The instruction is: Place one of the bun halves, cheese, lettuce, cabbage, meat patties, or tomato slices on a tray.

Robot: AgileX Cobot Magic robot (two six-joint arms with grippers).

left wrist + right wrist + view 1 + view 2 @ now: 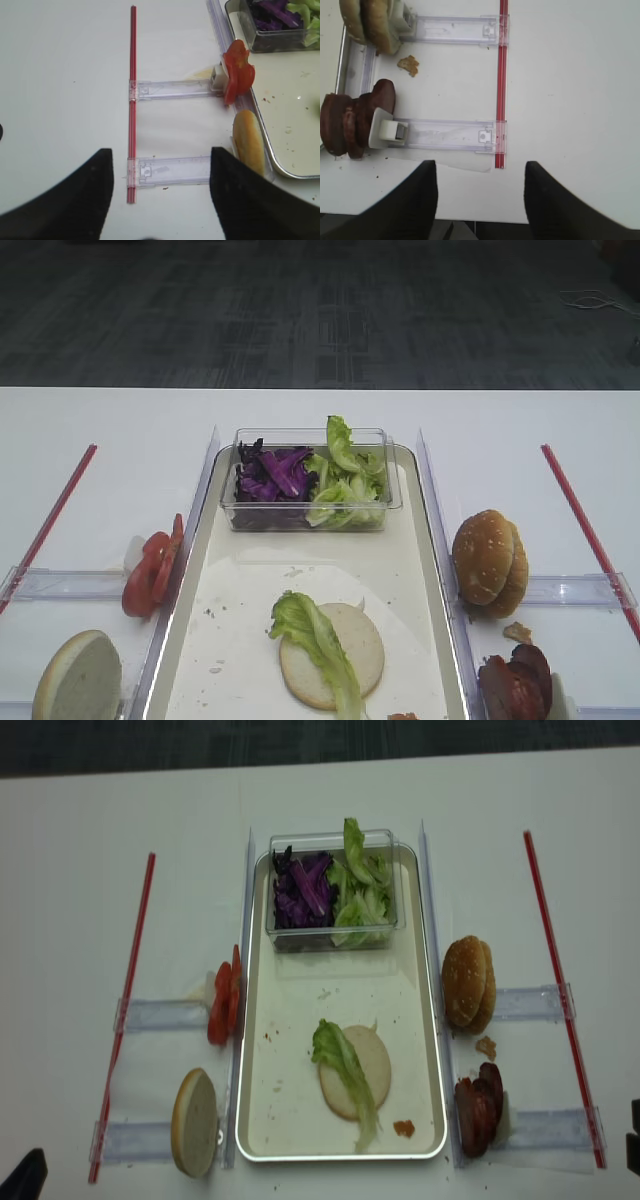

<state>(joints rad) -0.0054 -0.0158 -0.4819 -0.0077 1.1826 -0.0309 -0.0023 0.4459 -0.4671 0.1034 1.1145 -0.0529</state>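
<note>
While lettuce (318,645) drapes bun half (335,657) on tray (420,640), no writing legible

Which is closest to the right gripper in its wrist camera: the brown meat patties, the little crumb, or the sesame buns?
From the right gripper:
1. The dark brown round meat patties, left, by the lower clear holder.
2. The small tan crumb, further up on the white table.
3. The golden sesame bun halves, top left corner.
</note>
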